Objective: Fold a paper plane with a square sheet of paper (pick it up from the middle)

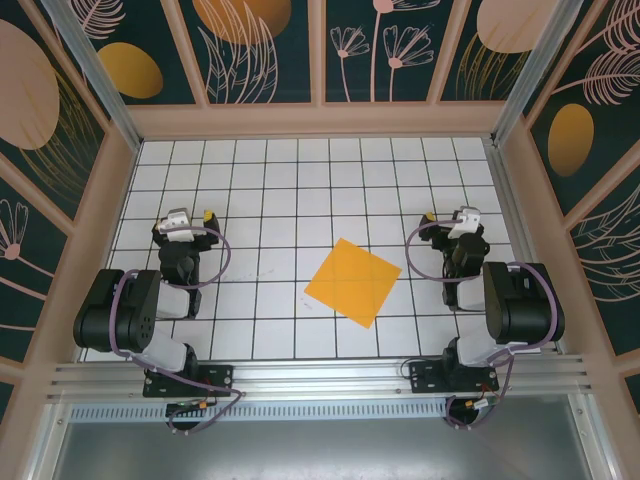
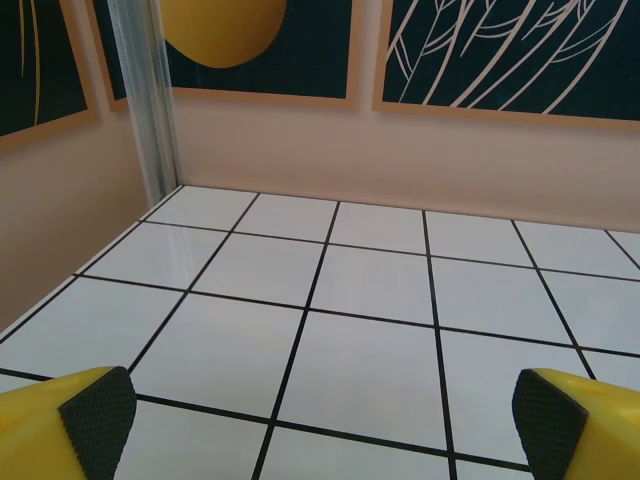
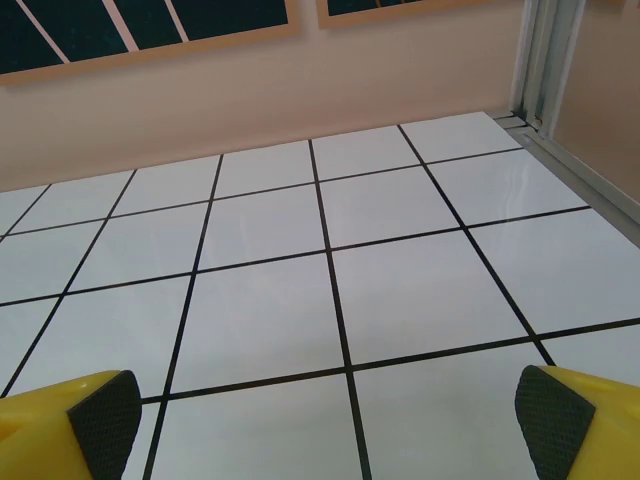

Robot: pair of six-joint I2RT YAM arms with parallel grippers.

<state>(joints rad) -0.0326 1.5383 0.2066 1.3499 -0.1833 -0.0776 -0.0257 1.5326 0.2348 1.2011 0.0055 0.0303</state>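
Yellow fingers tipped with black textured pads framed the bottom corners of the left wrist view, set far apart with bare tile between them, so the left end effector stood spread wide and held nothing. Seen from its own wrist, the right end effector looked the same: its fingers were at opposite corners, wide apart and empty.

From the top camera, both arms were folded compactly over their bases at the near edge of the desk. The left arm had its thick black link lying low, with the wrist doubled forward and pointing toward the far wall. The right arm mirrored that pose on the other side.

Between them lay the square sheet of paper, plain orange-yellow, flat on the white grid and turned so that its corners pointed like a diamond. No crease could be made out on it. It sat in the near half of the desk, a little nearer the right arm, and well apart from both end effectors.

Each wrist camera looked low across glossy tiles to the pale back wall. On the left, a metal corner post rose beneath an orange oval; on the right, another post closed off the opposite corner.
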